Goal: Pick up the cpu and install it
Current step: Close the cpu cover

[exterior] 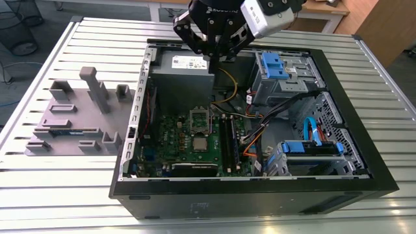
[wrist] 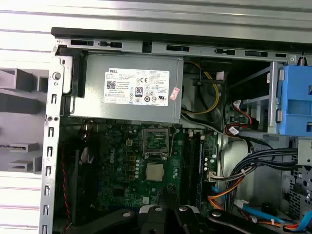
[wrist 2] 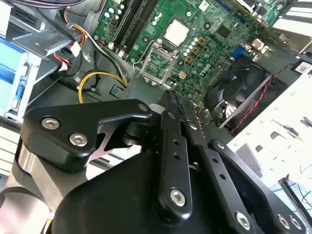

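The cpu (exterior: 199,143) (wrist 2: 176,32) (wrist: 155,171), a small silver square, lies flat on the green motherboard (exterior: 172,141) inside the open computer case. Right beside it stands the hinged metal socket frame (exterior: 199,119) (wrist: 157,141), lifted open. My gripper (exterior: 213,66) (wrist 2: 168,97) (wrist: 168,192) hangs well above the board, over the edge of the grey power supply (exterior: 182,63), apart from the cpu. Its black fingers are shut together with nothing between them.
A grey tray (exterior: 71,122) with upright blocks and a dark memory stick (exterior: 65,131) sits at the exterior view's left of the case. Blue drive cages (exterior: 273,66), loose cables (exterior: 260,131), a black fan (wrist 2: 234,92) and the case walls (exterior: 260,187) crowd the board.
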